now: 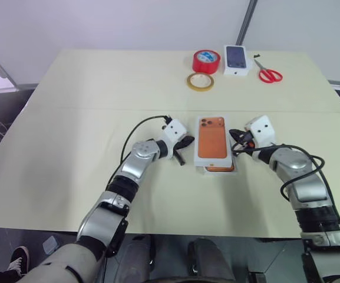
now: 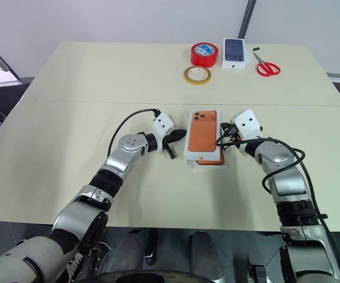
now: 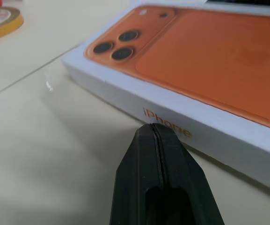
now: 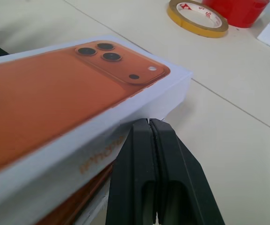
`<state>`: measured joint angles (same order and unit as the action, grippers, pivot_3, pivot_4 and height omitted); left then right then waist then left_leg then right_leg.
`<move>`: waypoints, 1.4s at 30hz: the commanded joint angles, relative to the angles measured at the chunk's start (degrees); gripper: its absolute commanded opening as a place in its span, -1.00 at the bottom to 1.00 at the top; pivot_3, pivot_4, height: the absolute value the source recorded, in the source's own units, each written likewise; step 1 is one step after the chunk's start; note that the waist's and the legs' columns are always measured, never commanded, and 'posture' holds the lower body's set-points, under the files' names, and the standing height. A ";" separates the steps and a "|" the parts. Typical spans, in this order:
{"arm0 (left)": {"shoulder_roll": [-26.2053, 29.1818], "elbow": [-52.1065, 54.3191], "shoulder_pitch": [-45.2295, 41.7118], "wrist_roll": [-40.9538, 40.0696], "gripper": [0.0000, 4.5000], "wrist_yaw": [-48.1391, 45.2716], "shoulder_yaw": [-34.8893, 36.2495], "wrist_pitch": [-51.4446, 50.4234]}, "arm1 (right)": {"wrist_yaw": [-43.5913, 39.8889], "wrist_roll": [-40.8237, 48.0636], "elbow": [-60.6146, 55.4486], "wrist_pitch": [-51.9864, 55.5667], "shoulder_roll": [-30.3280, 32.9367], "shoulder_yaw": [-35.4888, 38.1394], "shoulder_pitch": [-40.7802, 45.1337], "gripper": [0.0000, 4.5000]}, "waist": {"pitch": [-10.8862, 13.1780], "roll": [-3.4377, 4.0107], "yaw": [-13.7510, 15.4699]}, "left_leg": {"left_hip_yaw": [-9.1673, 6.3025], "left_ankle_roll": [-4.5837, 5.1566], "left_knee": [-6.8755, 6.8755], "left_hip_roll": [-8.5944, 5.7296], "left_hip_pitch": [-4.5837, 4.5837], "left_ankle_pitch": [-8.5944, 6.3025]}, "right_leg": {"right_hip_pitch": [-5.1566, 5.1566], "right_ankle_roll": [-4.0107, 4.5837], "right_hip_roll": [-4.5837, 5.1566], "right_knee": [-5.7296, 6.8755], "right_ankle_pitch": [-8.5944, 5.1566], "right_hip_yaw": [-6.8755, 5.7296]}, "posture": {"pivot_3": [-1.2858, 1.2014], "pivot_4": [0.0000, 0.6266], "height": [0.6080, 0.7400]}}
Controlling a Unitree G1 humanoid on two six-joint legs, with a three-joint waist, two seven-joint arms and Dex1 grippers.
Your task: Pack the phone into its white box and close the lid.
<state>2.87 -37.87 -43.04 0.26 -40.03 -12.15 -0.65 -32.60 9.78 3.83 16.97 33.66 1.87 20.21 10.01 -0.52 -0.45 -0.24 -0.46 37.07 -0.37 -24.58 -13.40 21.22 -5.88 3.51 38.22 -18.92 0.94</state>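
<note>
Closest up: left gripper (image 1: pixel 184 144), black fingers pressed together, holding nothing, tip right at the lid's long side wall, just under the lettering; cannot tell whether touching or a hair short. Across the lid, right gripper (image 1: pixel 239 141), fingers likewise pressed together and empty, tip against the opposite long wall, near the far corner on the camera-print end.

Between the two: lid (image 1: pixel 211 138), white, orange phone picture on top, long axis running away from the robot, camera print at the far end. Under the lid, at its near end, a strip of orange: phone (image 1: pixel 220 168), apparently already lying in the white box (image 1: pixel 205 170), both jutting out nearer than the lid's near edge. So lid resting on top but offset toward the far side and not seated.

Judgement: packing nearly done, closing not yet. Next move likely a squeeze-and-slide from both flanks, drawing the lid back toward the robot along its long axis until square over the tray, then a press down. Neither arm clearly nearer. Risk: pushing at different ends may skew the lid.
</note>
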 commanded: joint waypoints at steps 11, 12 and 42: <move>-0.68 8.32 2.80 -0.51 -1.00 -2.94 -1.71 -1.33 | -1.00 0.10 -7.57 -0.43 1.83 3.26 -4.60 -0.98 | 0.00 0.00 -0.08 | 0.00 0.00 0.01 0.01 0.01 0.00 | 0.00 0.00 -0.01 0.01 0.00 0.02 | 0.03 -0.52 1.00; -0.64 8.30 2.85 -0.23 -1.00 -3.01 -1.87 -1.11 | -0.82 0.23 -8.02 -0.13 1.79 3.46 -4.89 -0.98 | 0.00 0.00 -0.04 | 0.00 0.00 0.02 0.01 0.01 0.00 | -0.01 0.00 -0.01 0.01 0.00 0.01 | 0.03 -0.52 1.00; 1.03 15.82 8.78 -0.73 -1.00 -8.86 -5.02 -4.00 | -4.52 0.56 -15.66 4.48 3.77 2.65 -12.05 -0.98 | -0.02 0.02 0.11 | -0.03 0.00 0.03 0.00 0.08 0.00 | -0.12 0.00 0.00 0.01 0.00 0.03 | 0.03 -0.52 1.00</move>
<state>4.03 -24.11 -34.23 -0.59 -47.72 -15.03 -4.85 -35.54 9.35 -8.65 21.43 36.95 4.92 8.43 9.99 -0.50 -0.33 -0.27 -0.46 37.10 -0.37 -24.50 -13.40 21.10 -5.88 3.51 38.22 -18.92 0.97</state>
